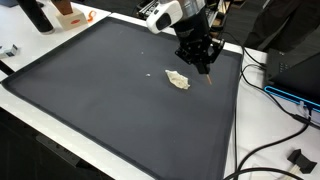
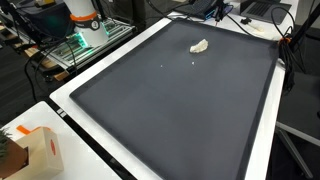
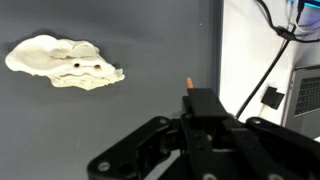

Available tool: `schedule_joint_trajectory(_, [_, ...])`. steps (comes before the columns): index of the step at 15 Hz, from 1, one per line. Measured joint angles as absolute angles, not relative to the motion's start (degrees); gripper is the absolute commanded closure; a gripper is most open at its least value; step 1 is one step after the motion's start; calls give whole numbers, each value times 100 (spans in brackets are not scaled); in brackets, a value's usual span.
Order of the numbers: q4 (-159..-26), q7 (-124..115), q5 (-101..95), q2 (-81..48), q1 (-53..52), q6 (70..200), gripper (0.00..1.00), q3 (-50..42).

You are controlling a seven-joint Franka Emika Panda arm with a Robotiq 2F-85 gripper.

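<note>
While the gripper [image 1: 206, 66] hangs just beside the white doughy lump on the dark mat [image 1: 90, 90], it pinches a thin orange-tipped stick [image 3: 188, 81]. Stick in hand; lump already has two small holes in it.

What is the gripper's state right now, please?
The gripper is shut on a thin orange-tipped stick. It is not touching the white scrap.
</note>
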State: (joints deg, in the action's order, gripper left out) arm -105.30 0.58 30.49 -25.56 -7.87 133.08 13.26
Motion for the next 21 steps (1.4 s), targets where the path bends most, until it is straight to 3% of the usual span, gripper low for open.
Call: schedule_joint_trajectory(21, [-10981,237,4219,-2680,-331,13708,97,1152])
